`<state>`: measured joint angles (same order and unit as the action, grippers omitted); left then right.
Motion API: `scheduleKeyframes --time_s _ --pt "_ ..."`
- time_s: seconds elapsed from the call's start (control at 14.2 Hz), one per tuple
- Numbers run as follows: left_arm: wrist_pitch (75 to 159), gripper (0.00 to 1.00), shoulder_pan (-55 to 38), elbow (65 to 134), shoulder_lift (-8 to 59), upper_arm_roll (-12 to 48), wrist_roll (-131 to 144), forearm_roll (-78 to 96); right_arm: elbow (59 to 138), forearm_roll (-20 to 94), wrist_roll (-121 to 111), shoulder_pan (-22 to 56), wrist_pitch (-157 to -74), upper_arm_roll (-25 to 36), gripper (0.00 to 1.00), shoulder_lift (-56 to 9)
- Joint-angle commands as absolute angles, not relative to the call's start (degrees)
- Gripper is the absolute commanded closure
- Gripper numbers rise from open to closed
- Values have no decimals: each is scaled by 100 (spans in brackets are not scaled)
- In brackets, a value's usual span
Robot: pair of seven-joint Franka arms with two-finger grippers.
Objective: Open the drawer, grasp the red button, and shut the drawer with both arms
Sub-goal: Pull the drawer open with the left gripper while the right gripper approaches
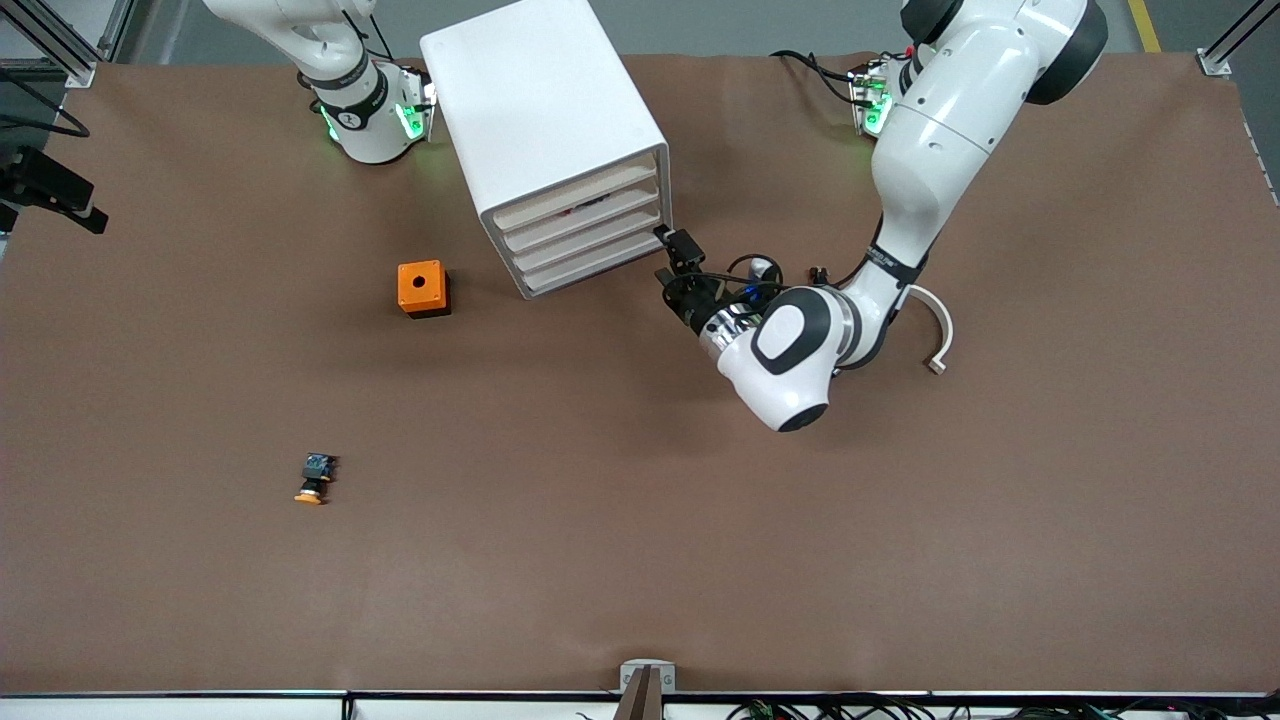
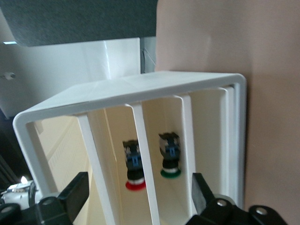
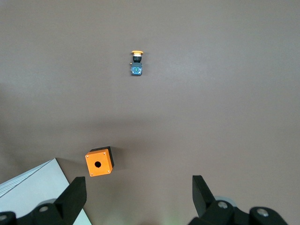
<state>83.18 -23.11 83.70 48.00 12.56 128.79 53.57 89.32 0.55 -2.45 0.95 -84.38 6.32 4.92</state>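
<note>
The white cabinet [image 1: 545, 110] stands at the robots' side of the table, and its four drawers [image 1: 585, 225] sit pushed in. My left gripper [image 1: 668, 256] is open, right in front of the drawer fronts. In the left wrist view its open fingers [image 2: 75, 193] frame the cabinet's front [image 2: 140, 136]. The red-capped button [image 2: 134, 165] shows inside one drawer, and a green-capped one [image 2: 169, 158] lies in the drawer beside it. My right gripper [image 3: 138, 192] is open and empty, held high over the table beside the cabinet. The right arm [image 1: 372, 118] waits there.
An orange cube with a round hole [image 1: 423, 288] sits near the cabinet toward the right arm's end and shows in the right wrist view [image 3: 99, 161]. An orange-yellow-capped button [image 1: 316, 478] lies nearer the front camera and also shows in that view [image 3: 136, 63]. A white curved part [image 1: 938, 335] lies by the left arm.
</note>
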Motion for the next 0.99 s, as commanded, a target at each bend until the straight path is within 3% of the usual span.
scheduleKeyframes --time_s 0.0,0.21,0.42,0.92 --pt "8052 24 -2522 8226 4992 1239 13025 5476 8930 35 -193 26 -8411 571 0 545" --pt "7858 34 -2733 8226 5150 1239 13052 5484 8930 -26 -193 -8 -8402 571 0 379" --pt "7778 38 -2865 8227 5256 1239 13052 5484 8921 -132 -220 35 -8481 571 0 325" --pt "7787 56 -3137 8209 5273 1239 13122 5827 8763 -132 -211 -35 -8683 571 0 -535"
